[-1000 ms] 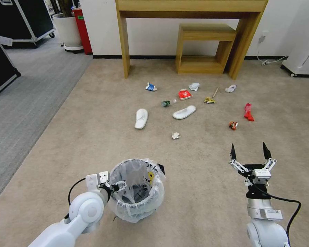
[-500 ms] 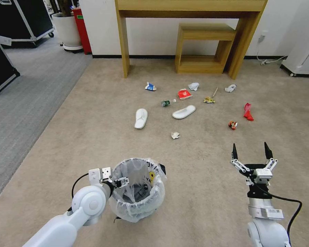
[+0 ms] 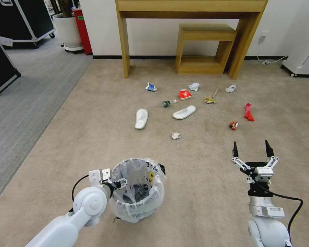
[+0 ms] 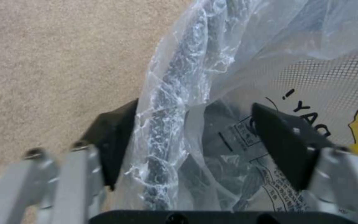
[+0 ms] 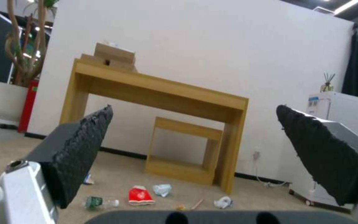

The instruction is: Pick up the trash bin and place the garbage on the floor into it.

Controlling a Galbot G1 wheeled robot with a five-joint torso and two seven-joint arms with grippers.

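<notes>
Trash bin [image 3: 137, 192]: near floor, left tool [image 4: 191, 140] part-open, straddling its bagged rim for lifting, not clamped. Right tool [image 3: 251, 151]: wide open, empty, raised. Garbage [image 3: 184, 112]: scattered ahead on the carpet.

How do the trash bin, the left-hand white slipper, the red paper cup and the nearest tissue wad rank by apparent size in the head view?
1. trash bin, though it is nearest the camera
2. left-hand white slipper
3. red paper cup
4. nearest tissue wad
</notes>
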